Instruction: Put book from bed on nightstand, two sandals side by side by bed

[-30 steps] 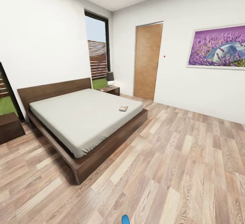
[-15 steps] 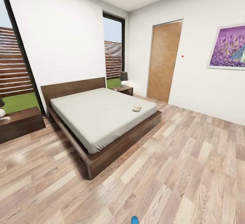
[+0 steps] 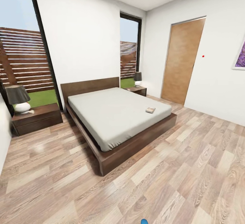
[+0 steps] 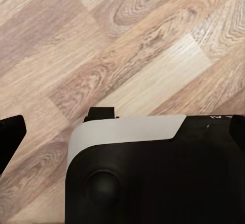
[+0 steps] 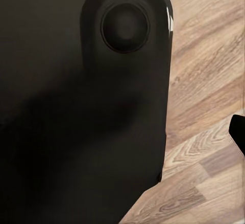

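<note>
The head camera looks from high up across the bedroom, with the bed [image 3: 119,118] far off in the middle. Both wrist cameras point down, very close to the robot's dark body [image 4: 153,178] (black and white). All three see the wood floor [image 3: 190,169].

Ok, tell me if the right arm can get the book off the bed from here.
Probably not. The book lies near the foot end of the bed, across a wide stretch of wood floor from the robot. Nothing blocks the way, so the base should drive closer first.
</note>
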`<state>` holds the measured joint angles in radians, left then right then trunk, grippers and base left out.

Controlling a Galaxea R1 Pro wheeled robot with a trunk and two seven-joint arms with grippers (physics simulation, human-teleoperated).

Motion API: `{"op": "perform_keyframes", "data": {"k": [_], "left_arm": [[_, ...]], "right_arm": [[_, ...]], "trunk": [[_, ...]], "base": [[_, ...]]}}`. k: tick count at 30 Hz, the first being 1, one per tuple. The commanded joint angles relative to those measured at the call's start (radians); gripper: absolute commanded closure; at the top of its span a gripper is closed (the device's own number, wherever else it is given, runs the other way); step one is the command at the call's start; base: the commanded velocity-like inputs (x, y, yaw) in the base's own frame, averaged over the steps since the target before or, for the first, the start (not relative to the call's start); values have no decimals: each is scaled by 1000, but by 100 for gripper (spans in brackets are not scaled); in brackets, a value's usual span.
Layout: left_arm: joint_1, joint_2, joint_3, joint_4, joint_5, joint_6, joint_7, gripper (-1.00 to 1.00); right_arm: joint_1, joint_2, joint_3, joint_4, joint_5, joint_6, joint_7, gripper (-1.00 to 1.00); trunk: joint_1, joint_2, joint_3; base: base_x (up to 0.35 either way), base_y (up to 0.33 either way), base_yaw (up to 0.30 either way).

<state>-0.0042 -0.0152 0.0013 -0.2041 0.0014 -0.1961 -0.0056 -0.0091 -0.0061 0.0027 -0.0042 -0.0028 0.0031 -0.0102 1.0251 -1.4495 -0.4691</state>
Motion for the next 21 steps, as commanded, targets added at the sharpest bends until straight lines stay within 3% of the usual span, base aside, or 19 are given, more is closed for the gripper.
{"op": "perform_keyframes", "data": {"k": [1, 6, 21], "left_arm": [[0, 0, 0, 1, 0, -3, -1, -100], [0, 0, 0, 1, 0, -2, -1, -100], [0, -1, 0, -1, 0, -3, -1, -100]], "right_arm": [[0, 0, 0, 0, 0, 0, -1, -100], [0, 0, 0, 0, 0, 0, -1, -100], [0, 0, 0, 0, 0, 0, -1, -100]], "trunk": [[0, 0, -1], [0, 0, -1], [0, 0, -3]], "base": [[0, 0, 274], [0, 0, 193], [0, 0, 70]]}}
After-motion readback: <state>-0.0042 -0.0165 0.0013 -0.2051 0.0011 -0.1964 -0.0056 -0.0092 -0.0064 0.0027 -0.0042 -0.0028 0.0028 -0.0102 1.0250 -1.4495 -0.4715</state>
